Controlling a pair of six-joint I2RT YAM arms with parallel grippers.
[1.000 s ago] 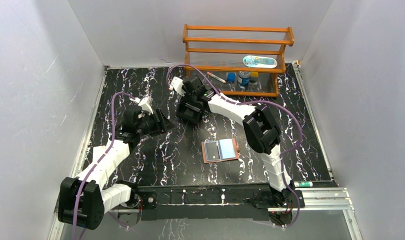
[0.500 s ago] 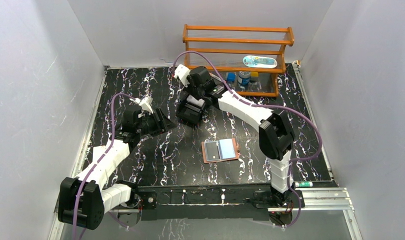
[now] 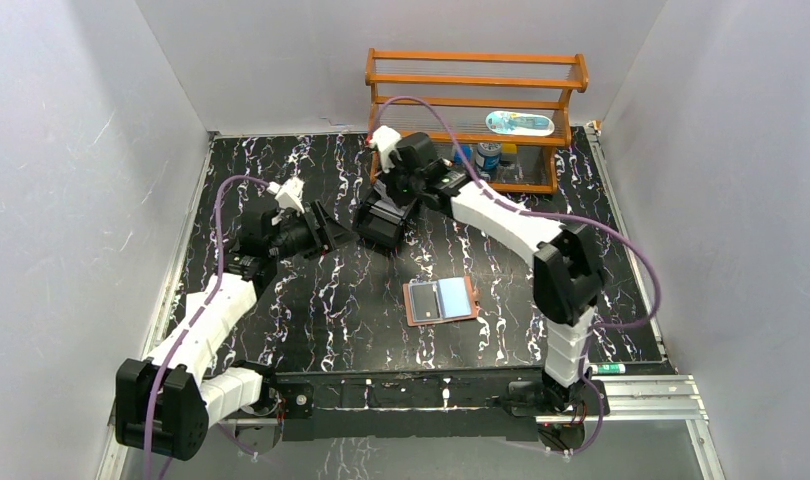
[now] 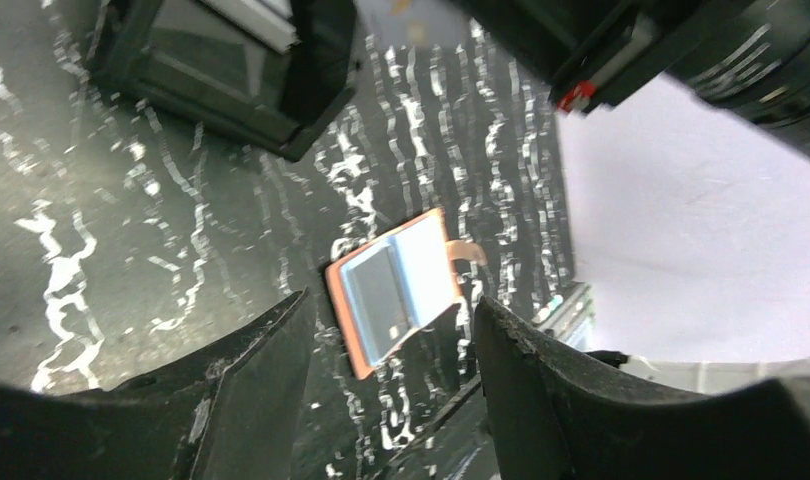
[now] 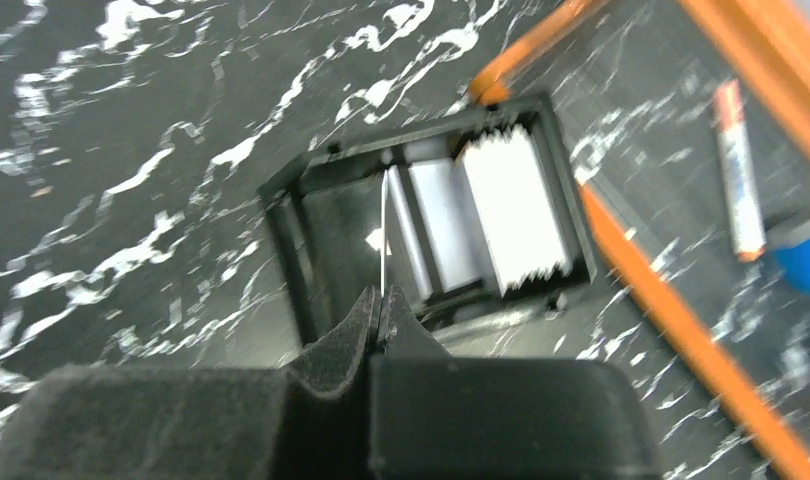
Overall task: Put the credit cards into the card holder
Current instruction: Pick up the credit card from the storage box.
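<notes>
The right end effector [image 5: 381, 302] pinched a thin card [image 5: 383, 225] edge-on over the far black tray [image 5: 291, 245]. The left end effector [image 3: 319, 233] gaped empty to its left. The card holder [image 3: 440, 301] lay open on the counter [image 3: 281, 170], nearer.

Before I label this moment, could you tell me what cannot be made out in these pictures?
- The card in the right gripper: the right wrist view shows only its thin edge, so its face and colour are unknown.
- The tray: in the top view it is partly under that gripper, and its contents are too dark and small.
- The card holder: it is small from above and blurred in the left wrist view, so its pocket contents are unclear.
</notes>
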